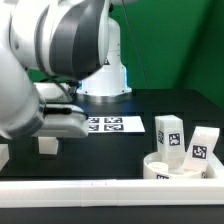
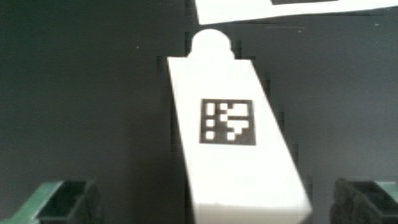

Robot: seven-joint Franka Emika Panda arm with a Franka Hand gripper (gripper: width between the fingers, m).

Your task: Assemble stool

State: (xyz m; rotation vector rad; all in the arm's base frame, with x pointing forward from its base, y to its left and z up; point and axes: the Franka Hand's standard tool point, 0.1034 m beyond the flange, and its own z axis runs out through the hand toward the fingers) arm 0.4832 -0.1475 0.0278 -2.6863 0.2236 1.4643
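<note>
With the jaws spread wide, one on each side of a stool leg (image 2: 222, 130) and a gap showing on both sides, nothing is gripped. The leg lies flat on the dark matte surface (image 2: 71, 90). It is smooth white plastic with a tapered blocky body, a rounded peg at the narrow end and a square black-and-white tag on the top face. The peg points at the marker board (image 2: 294, 10), just short of it. On the exterior view's right, a second leg (image 1: 168, 135) stands upright and a third leg (image 1: 203, 148) leans, both tagged, set in the round rimmed seat disc (image 1: 170, 170).
</note>
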